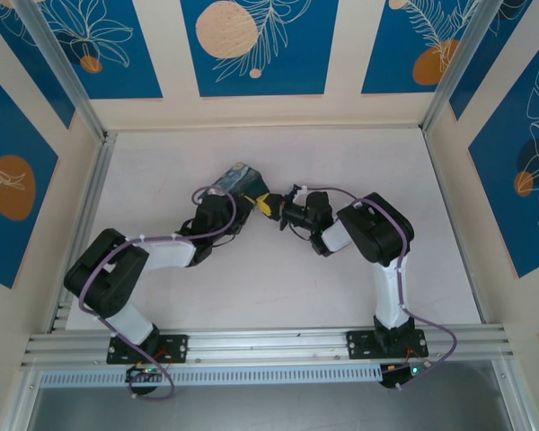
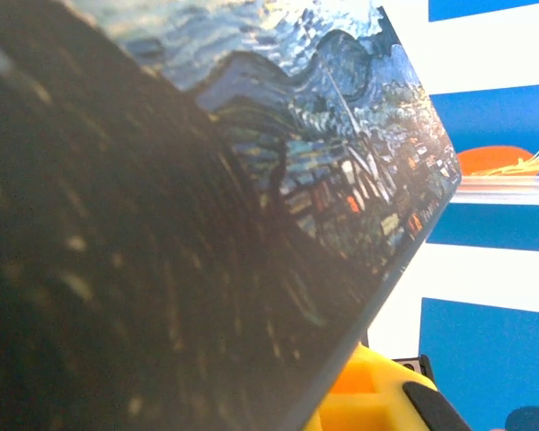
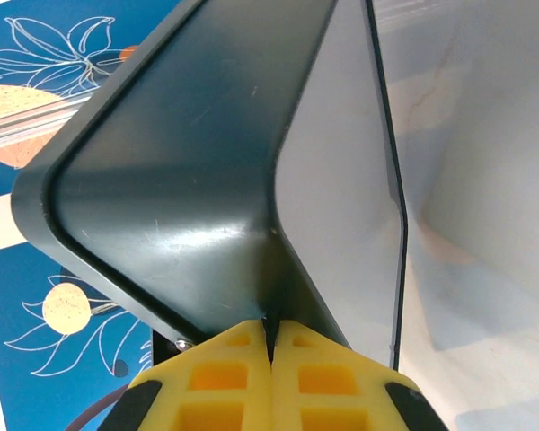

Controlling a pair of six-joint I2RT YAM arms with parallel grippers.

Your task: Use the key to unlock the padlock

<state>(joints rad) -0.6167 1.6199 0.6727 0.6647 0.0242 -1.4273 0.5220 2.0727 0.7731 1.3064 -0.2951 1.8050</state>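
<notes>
Right wrist view: finding the right gripper (image 3: 270,341) pressed fully shut, yellow pads (image 3: 220,377) meeting along one seam. Noting a thin dark sliver at that seam; cannot tell whether key or shadow. Sitting almost against a dark glossy face and rounded corner of the painted box (image 3: 189,180). Seeing, from above, the left gripper (image 1: 217,202) clamping narrowly on that box and holding it tilted off the table (image 1: 341,296), mid-table, tips of both arms nearly touching. Placing the padlock, by judgement, at the box edge facing the right fingertips; too small to make out. Judging padlock and key as light, rigid, slick metal, liable to twist or slip. Advising pinching the key by its bow, flat between pads, and bracing the padlock body, not the thin shackle. Finding open tabletop on every side, walls (image 1: 36,180) and rails (image 1: 83,224) well apart. Expecting crowding solely between the two grippers.
</notes>
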